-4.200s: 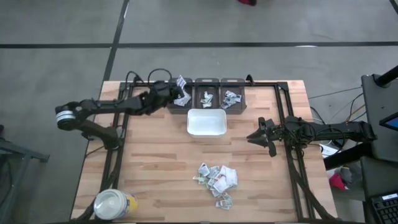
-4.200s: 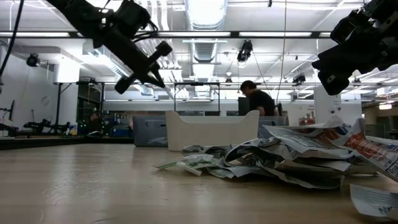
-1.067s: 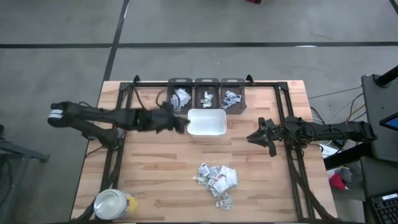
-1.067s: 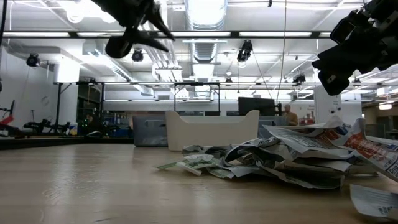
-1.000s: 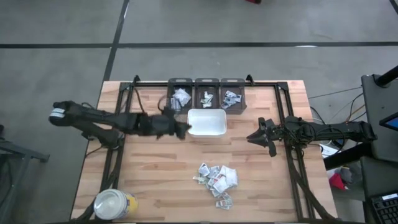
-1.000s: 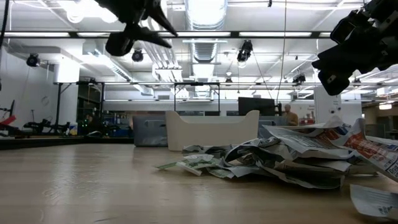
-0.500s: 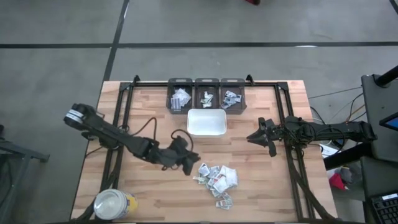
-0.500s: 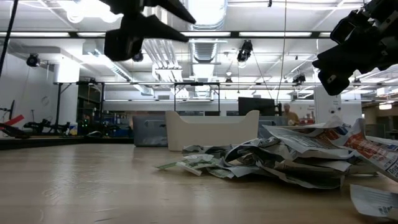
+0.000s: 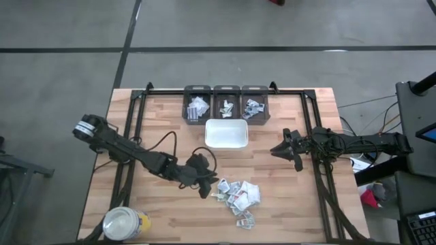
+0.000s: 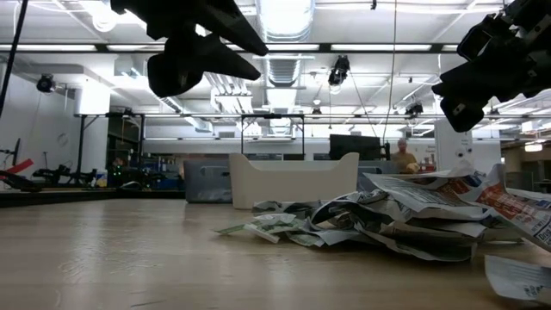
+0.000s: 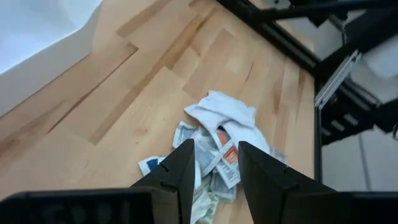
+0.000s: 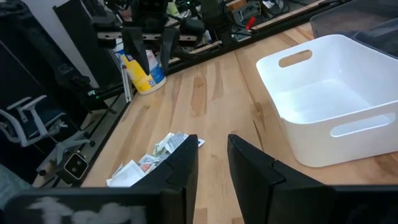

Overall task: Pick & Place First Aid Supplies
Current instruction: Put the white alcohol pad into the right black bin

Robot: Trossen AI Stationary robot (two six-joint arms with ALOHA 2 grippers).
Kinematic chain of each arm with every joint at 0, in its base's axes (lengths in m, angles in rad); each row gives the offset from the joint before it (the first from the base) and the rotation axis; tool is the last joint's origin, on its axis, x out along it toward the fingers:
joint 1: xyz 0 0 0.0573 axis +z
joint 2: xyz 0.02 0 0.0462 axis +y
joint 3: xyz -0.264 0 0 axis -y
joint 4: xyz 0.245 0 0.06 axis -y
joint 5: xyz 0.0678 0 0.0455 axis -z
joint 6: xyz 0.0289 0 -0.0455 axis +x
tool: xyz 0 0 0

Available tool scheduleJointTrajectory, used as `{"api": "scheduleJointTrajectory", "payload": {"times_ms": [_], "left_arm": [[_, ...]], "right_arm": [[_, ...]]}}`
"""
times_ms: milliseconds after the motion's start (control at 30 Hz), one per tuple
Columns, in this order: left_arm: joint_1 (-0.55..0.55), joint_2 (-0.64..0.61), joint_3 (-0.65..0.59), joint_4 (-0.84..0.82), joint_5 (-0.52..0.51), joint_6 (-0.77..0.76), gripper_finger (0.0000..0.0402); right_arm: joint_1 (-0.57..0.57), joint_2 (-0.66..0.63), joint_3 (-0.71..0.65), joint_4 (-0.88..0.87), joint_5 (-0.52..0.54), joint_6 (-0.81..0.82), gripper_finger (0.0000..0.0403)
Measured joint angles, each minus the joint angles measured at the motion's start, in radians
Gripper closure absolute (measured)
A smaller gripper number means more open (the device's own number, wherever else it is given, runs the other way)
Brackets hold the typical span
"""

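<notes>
Hovering above the tabletop [image 9: 157,204] just beside the near-centre heap of packets [image 9: 238,195], the left end effector [image 9: 205,185] has its two fingers [image 11: 176,169] apart with nothing between them; in the left wrist view the heap lies directly beyond the fingertips. The packets, white with green and red print, are piled loosely together nearer the front edge than the back. A white tray [image 9: 226,133] sits at the middle of the tabletop, and three dark bins [image 9: 225,102] line the back edge, each holding a few packets. A jar [image 9: 125,223] stands at the front left corner. The right end effector [image 9: 285,152] waits above the right side of the tabletop, well apart from the heap, its fingers [image 12: 180,163] slightly apart and empty.
</notes>
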Motion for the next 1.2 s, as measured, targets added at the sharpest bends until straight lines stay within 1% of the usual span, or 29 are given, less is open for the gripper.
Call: {"api": "scheduleJointTrajectory", "payload": {"times_ms": [400, 1000, 1200], "left_arm": [[0.0, 0.001, 0.0, -0.047, 0.003, 0.082, 0.0287], [0.0, 0.001, 0.0, -0.081, 0.003, 0.122, 0.0287], [0.0, 0.004, 0.0, -0.122, 0.003, 0.2, 0.0287]], "right_arm": [[0.0, 0.0, 0.0, 0.0, 0.0, 0.0, 0.0335], [0.0, 0.0, 0.0, 0.0, 0.0, 0.0, 0.0316], [0.0, 0.0, 0.0, 0.0, 0.0, 0.0, 0.0325]]}}
